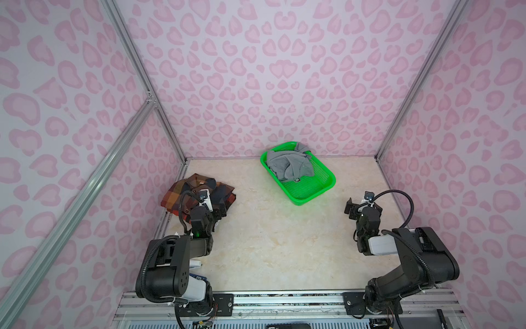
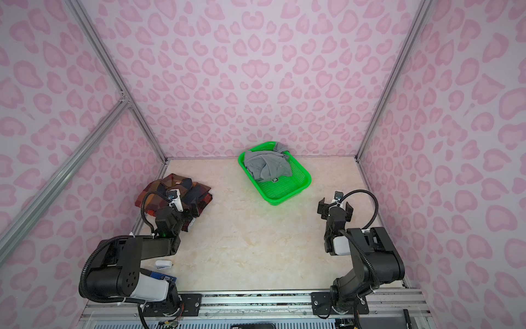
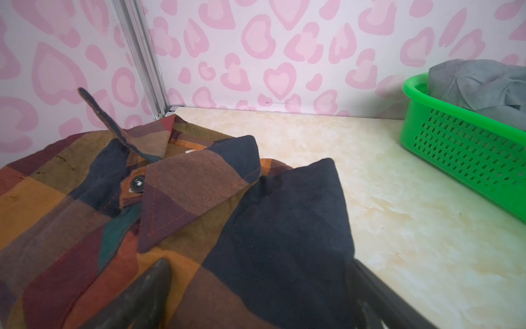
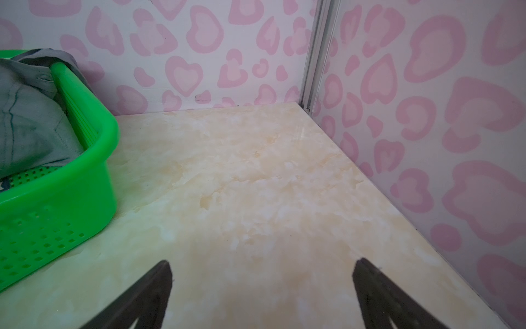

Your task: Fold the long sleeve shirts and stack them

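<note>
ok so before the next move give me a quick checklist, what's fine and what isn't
1. Plaid shirt folded on the table: ok.
2. Gray shirt folded: not ok, crumpled in the green basket.
3. Right gripper open and empty: ok.
4. Left gripper open: ok.
5. Left gripper clear of the plaid fabric: cannot tell.
6. Bare table mid-scene for folding: ok.

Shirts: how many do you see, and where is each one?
2. The plaid shirt lies on the table at the left; the gray shirt lies crumpled in the green basket at the back. Another could hide beneath it.
</note>
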